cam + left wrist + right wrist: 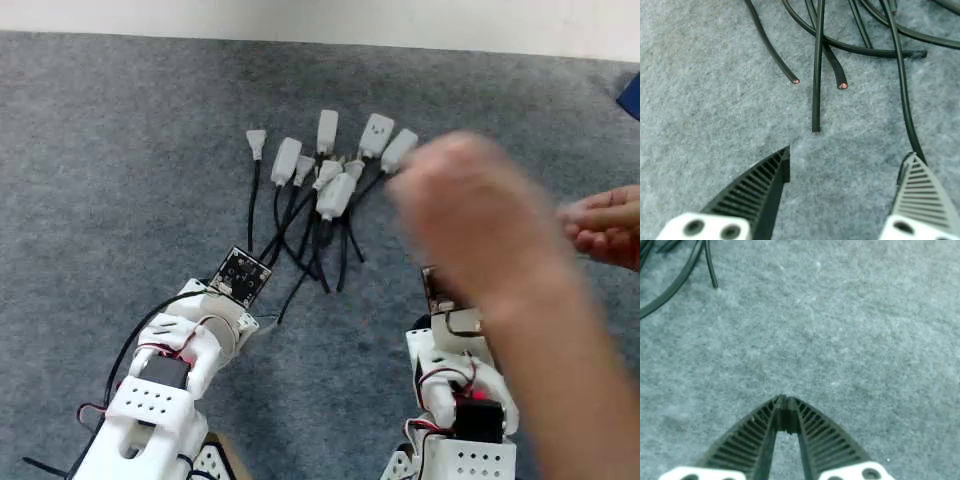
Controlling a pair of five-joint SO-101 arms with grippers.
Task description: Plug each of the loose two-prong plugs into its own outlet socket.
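Several white plug and socket pieces (336,195) lie in a loose bunch at the middle of the grey carpet, their black cords (300,245) trailing toward the arms. My left gripper (847,160) stands open just above the carpet, short of three cut cord ends (815,129). Another cord (902,90) runs along its pale finger (920,195). My right gripper (786,407) is shut on nothing over bare carpet, with a few cords (670,287) off to one side.
A person's blurred hand and forearm (480,240) cross over the right arm (460,400), next to the rightmost socket (398,150). A second hand (610,225) shows at the right edge. A blue object (630,95) sits at the far right.
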